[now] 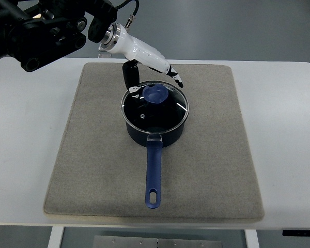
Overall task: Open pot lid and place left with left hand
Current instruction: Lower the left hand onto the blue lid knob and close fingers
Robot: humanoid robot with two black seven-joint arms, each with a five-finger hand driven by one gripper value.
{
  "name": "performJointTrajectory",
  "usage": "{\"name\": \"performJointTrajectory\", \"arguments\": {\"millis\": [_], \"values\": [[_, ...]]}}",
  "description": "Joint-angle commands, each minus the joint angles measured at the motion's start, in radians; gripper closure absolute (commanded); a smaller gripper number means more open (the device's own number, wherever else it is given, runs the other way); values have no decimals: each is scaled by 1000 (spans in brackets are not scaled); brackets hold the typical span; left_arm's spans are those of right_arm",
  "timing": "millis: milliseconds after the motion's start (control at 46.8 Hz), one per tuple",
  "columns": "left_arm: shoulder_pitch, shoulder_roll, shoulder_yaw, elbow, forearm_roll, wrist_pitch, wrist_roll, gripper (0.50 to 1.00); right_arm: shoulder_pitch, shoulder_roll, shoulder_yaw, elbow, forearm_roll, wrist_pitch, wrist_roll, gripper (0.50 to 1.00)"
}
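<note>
The left hand [154,72], fingers spread and holding nothing, hovers at the blue knob [155,94] of the glass lid [155,106]. The lid remains seated on the saucepan [155,132] at mid-mat [93,155], toward the far edge, so lifting and leftward placement are pending. Finger-to-knob contact is indiscernible; the right hand is out of view.

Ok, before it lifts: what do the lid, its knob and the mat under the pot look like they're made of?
Lid: looks like clear glass with a metal rim; you can see the dark pot interior through it, and it shows glare streaks.
Knob: blue, smooth, probably plastic or silicone.
Mat: grey-beige, matte and fuzzy, likely felt or woven fabric.
The left robot hand is at the knob.
</note>
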Motion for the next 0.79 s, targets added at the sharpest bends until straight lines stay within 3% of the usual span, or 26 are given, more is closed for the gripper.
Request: {"name": "performJointTrajectory", "arguments": {"millis": [0,770], "values": [[-11,0,2,-8,33,24,0,538,0,0,0,0,0,0,0,585],[-34,-5,61,-55,126,41,0,540,0,0,0,0,0,0,0,585]]}}
